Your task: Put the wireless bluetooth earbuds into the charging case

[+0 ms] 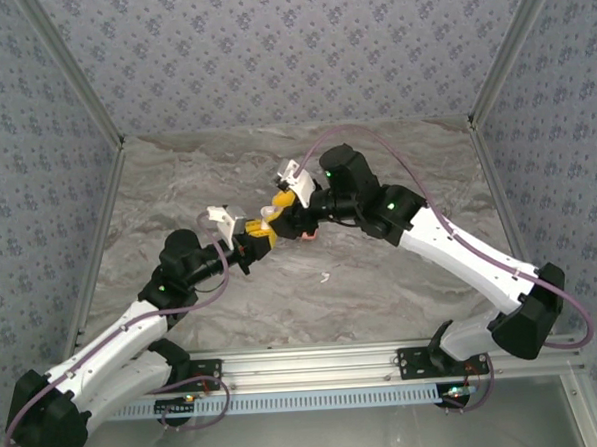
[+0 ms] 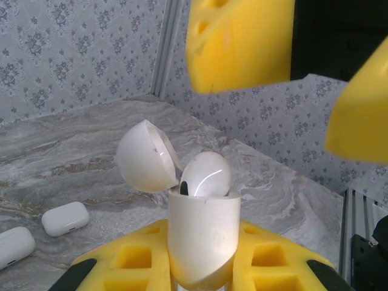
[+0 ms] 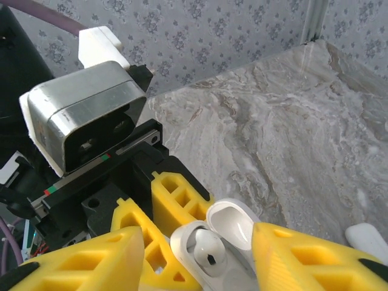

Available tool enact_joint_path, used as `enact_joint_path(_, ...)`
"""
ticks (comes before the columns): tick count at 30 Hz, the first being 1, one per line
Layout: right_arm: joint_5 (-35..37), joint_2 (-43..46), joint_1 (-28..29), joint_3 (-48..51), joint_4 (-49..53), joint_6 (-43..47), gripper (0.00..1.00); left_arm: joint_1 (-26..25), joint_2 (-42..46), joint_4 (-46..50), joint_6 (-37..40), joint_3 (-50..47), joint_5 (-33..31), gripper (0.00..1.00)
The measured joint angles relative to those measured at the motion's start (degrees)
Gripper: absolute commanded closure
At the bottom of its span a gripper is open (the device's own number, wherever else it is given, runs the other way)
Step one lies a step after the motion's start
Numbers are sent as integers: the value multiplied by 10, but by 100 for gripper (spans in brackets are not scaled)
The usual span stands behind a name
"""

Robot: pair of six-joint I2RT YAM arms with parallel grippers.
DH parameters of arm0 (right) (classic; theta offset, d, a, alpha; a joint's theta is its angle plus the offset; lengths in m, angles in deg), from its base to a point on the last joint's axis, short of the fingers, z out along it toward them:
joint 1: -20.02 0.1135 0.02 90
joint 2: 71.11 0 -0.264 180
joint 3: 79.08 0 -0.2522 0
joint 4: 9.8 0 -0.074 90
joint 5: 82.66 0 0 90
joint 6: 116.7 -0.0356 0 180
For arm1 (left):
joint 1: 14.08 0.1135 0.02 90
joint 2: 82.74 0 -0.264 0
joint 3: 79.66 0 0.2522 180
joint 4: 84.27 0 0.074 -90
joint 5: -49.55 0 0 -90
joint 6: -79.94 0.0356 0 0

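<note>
My left gripper (image 2: 203, 257) is shut on a white charging case (image 2: 203, 236), held upright with its lid (image 2: 145, 156) hinged open to the left. A white earbud (image 2: 206, 176) sits in the case, its rounded head sticking out above the rim. My right gripper (image 3: 200, 267) hovers right over the case (image 3: 185, 242), open, one yellow finger (image 3: 79, 260) well left of it and the other at the lid (image 3: 231, 224). Between the fingers are the top of the case, its open lid and the earbud (image 3: 208, 251) seated inside. In the top view both grippers (image 1: 257, 236) (image 1: 286, 212) meet mid-table.
Two closed white cases (image 2: 65, 218) (image 2: 12, 245) lie on the marble table to the left. A small white piece (image 1: 324, 278) lies on the table near the middle, and a white object (image 3: 370, 236) shows at the right edge. Patterned walls enclose the table.
</note>
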Motion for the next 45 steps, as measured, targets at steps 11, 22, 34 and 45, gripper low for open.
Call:
enact_joint_path(11,46,71,-70,38,24,-63,40,0,5,-11,0,-5,-24,100)
enact_joint_path(22,123,19,-88,195,109,-206,45,0,16,-11,2,-10,-55,100)
enact_joint_path(34,134,-118,-56,245,94,-281,55,0,16,-10,2,-10,-58,100)
enact_joint_path(45,134,-161,-52,245,70,-288,60,0,16,-8,2,-10,-58,100)
